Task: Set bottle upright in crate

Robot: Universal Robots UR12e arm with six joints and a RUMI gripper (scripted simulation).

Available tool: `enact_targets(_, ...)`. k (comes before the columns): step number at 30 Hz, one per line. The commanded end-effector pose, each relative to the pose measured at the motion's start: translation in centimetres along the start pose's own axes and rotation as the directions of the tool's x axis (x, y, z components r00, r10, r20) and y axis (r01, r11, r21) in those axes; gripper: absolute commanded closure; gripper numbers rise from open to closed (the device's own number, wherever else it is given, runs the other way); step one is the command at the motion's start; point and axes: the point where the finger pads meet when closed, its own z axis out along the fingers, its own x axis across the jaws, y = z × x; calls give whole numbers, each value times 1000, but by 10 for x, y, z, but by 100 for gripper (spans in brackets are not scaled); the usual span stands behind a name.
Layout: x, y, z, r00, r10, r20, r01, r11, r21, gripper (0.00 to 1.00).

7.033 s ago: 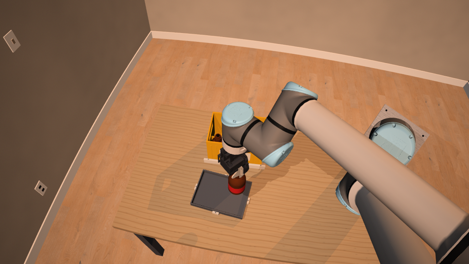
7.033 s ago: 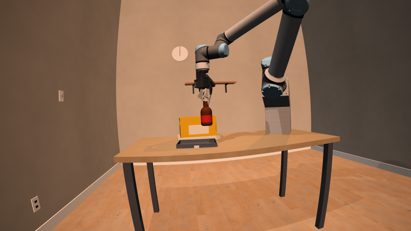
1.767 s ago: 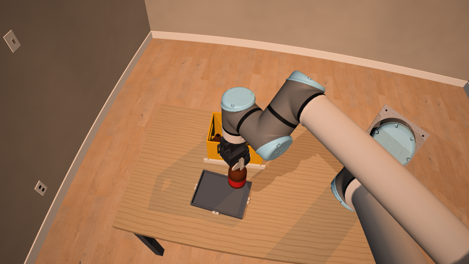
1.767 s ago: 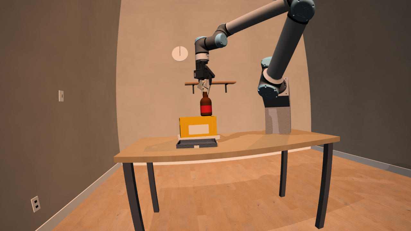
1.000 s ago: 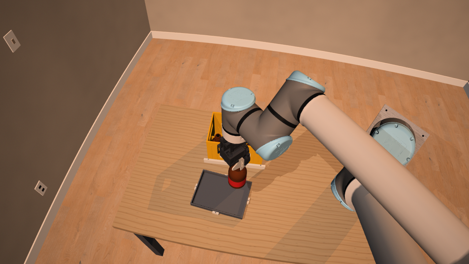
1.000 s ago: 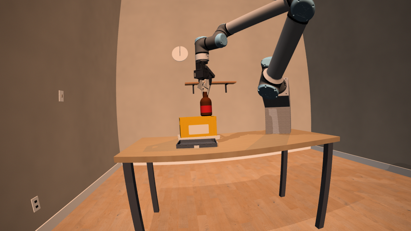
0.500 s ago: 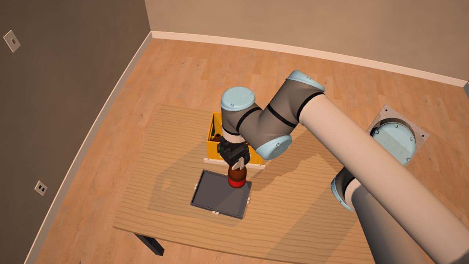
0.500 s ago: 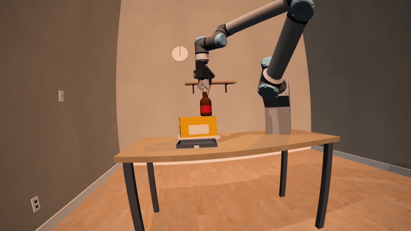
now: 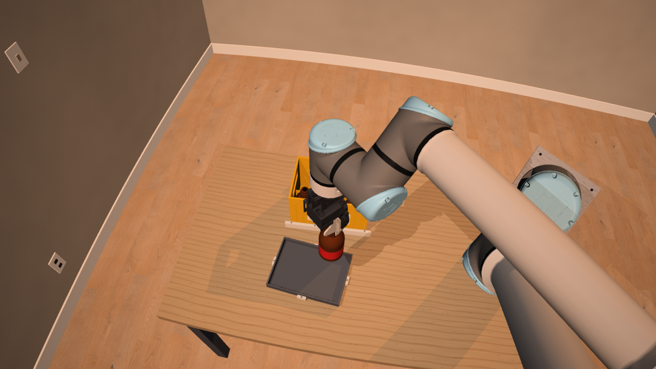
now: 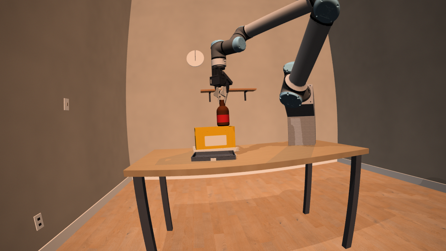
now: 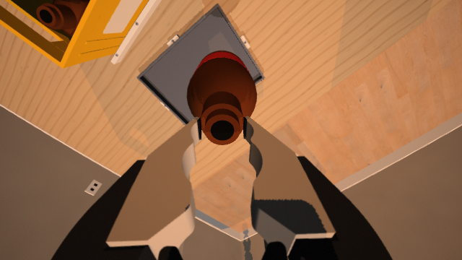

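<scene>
Hand (image 9: 332, 230) (image 10: 221, 100) (image 11: 222, 118) tight around the neck of the upright bottle (image 9: 331, 244) (image 10: 222, 115) (image 11: 221, 84), open air above the tray rim (image 9: 321, 300) (image 10: 202, 158) (image 11: 161, 98).

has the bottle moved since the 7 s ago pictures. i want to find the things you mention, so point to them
Yes, upward: the bottle (image 9: 331, 244) (image 10: 222, 116) (image 11: 221, 88) overlapped the crate's (image 9: 298, 210) (image 10: 199, 134) (image 11: 77, 47) front in the exterior view; now its base is about level with the rim.
</scene>
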Motion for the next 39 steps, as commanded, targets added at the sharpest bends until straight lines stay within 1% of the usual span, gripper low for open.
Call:
enact_targets(1,-4,-1,0,1000,-1,1,1,1000,0,100)
enact_targets(21,-18,-8,0,1000,-1,1,1,1000,0,100)
enact_targets(39,-38,-17,0,1000,-1,1,1,1000,0,100)
